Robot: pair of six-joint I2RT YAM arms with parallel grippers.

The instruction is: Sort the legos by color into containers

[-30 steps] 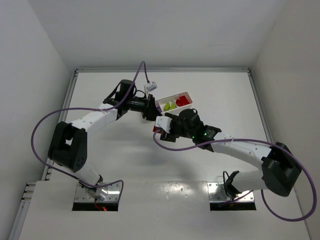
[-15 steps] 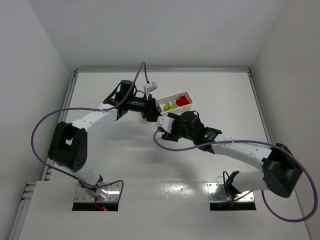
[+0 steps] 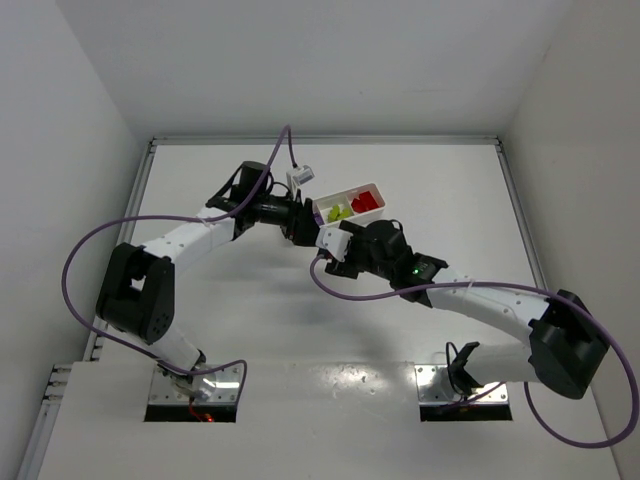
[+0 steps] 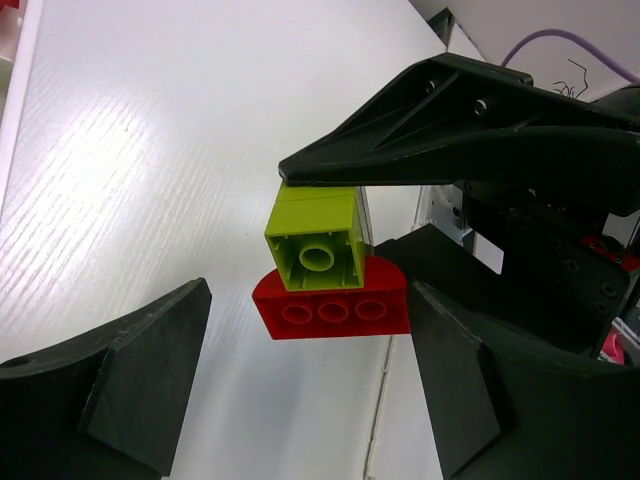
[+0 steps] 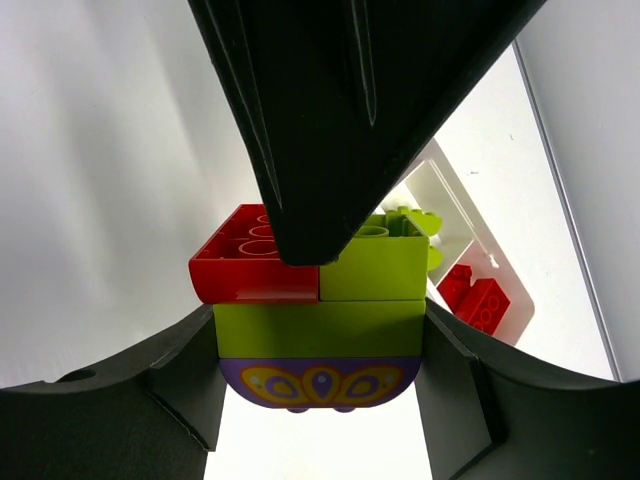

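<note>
My right gripper (image 5: 320, 345) is shut on a stack of legos held above the table: a purple brick with a yellow pattern (image 5: 320, 382) at the bottom, a wide yellow-green brick (image 5: 320, 328) on it, then a red brick (image 5: 250, 272) and a small yellow-green brick (image 5: 378, 264) side by side. My left gripper (image 4: 310, 390) is open, its fingers (image 4: 140, 385) standing wide on either side of the red brick (image 4: 335, 310) and the small yellow-green brick (image 4: 315, 245), touching neither. In the top view both grippers (image 3: 310, 228) meet just left of the white tray (image 3: 372, 187).
The tray's compartments hold yellow-green legos (image 3: 339, 212) and red legos (image 3: 364, 203); the red ones (image 5: 478, 297) also show behind the stack. Purple cables loop off both arms. White walls close the table on three sides.
My left gripper has opened off the top bricks of the stack. The right gripper with the stack has shifted a little up and right, towards the tray.
</note>
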